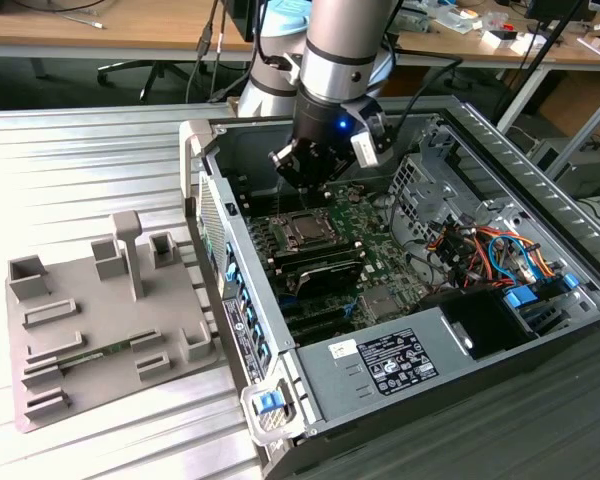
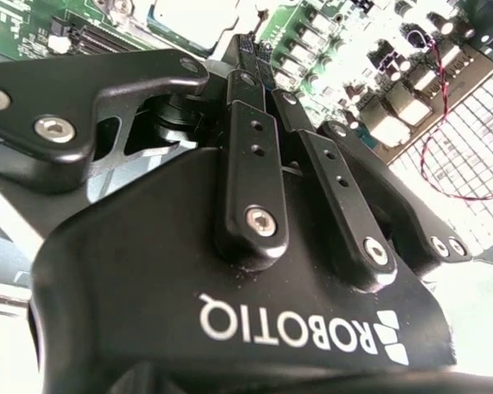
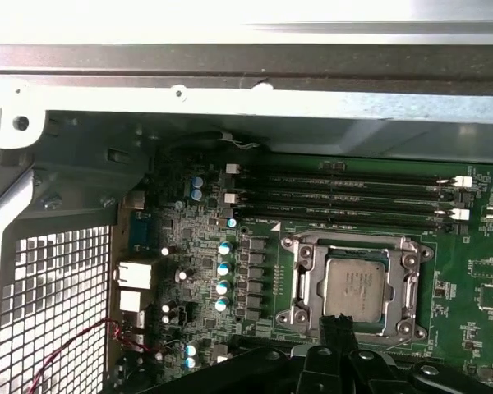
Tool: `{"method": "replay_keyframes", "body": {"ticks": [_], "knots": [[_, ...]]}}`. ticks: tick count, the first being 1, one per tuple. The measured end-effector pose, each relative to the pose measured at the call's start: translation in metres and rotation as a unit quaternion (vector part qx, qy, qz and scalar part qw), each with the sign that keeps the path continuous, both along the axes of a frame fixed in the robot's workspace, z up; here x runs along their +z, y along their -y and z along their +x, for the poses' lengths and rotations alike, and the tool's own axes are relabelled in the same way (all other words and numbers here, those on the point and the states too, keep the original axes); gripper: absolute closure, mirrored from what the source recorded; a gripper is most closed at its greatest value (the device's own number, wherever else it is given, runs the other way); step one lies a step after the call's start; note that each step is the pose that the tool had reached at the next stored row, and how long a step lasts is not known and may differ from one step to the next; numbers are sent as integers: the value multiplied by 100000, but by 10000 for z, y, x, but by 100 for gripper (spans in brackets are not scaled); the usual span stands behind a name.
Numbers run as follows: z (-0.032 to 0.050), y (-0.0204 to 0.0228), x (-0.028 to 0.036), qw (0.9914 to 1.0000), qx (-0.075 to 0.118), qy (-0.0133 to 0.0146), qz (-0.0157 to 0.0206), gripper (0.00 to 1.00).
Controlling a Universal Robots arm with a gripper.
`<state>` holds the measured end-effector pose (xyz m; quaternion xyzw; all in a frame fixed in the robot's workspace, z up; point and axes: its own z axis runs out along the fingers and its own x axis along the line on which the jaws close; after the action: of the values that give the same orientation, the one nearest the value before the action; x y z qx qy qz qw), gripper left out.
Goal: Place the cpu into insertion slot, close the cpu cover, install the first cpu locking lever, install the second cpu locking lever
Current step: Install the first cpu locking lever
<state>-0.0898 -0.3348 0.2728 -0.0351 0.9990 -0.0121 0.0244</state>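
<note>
- Your work sits inside the open computer case (image 1: 400, 330), centre right of the exterior view; a grey fixture tray (image 1: 100, 320) lies at that view's lower left on the ribbed metal table (image 1: 70, 160), right beside the case.
- Beside the insertion slot (image 3: 357, 287), the first wrist view shows long black memory slots (image 3: 345, 193) on one side and a row of capacitors (image 3: 223, 275) on the other; a perforated case wall (image 3: 53, 304) with a red wire (image 3: 74, 341) stands further off.
- The cpu (image 3: 355, 289) lies flat in the slot, silvery top up; the cpu cover (image 3: 300, 283) frames it, and you cannot tell whether it is latched.
- Room is tight: the case's metal rim (image 3: 246, 98) runs close past the memory slots; drive bays and bundled cables (image 1: 480, 250) crowd the exterior view's right.
- The gripper (image 2: 259, 61) hangs just above the board near the socket; its fingers (image 2: 251, 123) stand close together, nearly closed, with nothing visibly held.
</note>
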Motion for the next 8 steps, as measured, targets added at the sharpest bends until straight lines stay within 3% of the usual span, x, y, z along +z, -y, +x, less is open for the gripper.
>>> {"method": "replay_keyframes", "body": {"ticks": [8], "knots": [[-101,-1,0,100000,1,49,1,89]]}}
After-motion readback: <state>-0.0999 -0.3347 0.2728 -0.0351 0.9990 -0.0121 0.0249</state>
